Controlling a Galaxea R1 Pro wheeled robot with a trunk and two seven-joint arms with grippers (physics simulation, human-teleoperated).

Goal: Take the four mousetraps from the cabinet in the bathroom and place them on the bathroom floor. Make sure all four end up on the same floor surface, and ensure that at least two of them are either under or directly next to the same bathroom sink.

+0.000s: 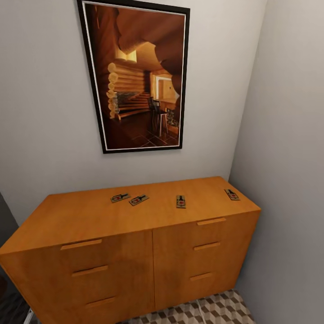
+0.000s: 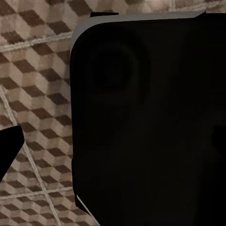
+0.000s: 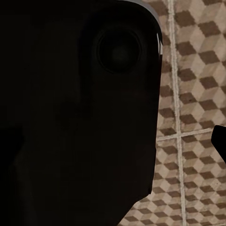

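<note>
Orange-brown cabinet (image 1: 135,243) carries four mousetraps (image 1: 181,201) across its top, unreached; whether either gripper's jaws are spread cannot be told.

Head camera above cabinet (image 1: 135,252); wrist cameras floorward (image 2: 33,70).

Orange-brown wood, grey walls, cube-print tiles.
You face an orange-brown cabinet (image 1: 112,252) whose handles match it. On its top lie four dark-brown mousetraps (image 1: 120,197) (image 1: 138,200) (image 1: 181,201) (image 1: 232,194), each with a red spot. Your floor (image 1: 216,310) tiles carry brown, beige and white cubes with pale grout. The walls (image 1: 45,112) are pale grey; the black-framed picture (image 1: 137,74) glows amber and dark brown.
</note>
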